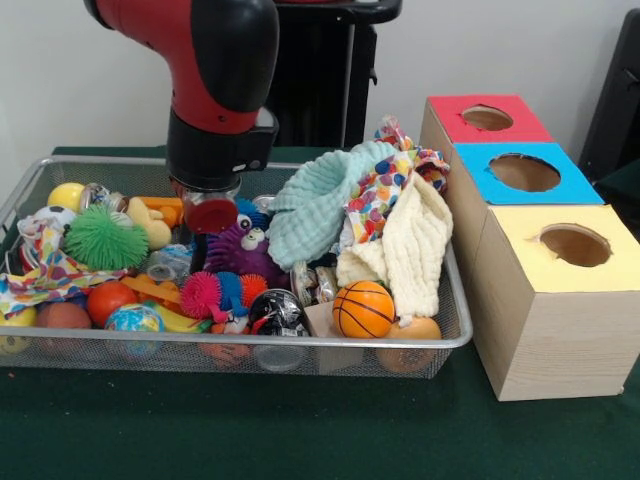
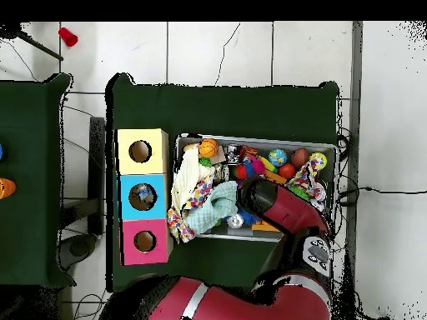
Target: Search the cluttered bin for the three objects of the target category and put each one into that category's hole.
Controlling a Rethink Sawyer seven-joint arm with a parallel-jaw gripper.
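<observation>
The wire mesh bin stands on the green table, full of toys and cloths; it also shows in the overhead view. My gripper reaches down into the bin's left-middle, its tips sunk in the clutter just left of a purple spiky ball. A see-through wrinkly bottle lies just left of and below it. Another clear item lies by the yellow ball; I cannot tell whether it is a bottle. The red-topped box's hole is at the far right, and shows in the overhead view. From overhead the arm hides the gripper.
Blue-topped and yellow-topped boxes stand in line with the red one. A mint cloth, a cream cloth and a dotted cloth pile up at the bin's right. A small basketball, a black-and-silver can and a green spiky ball lie in the bin.
</observation>
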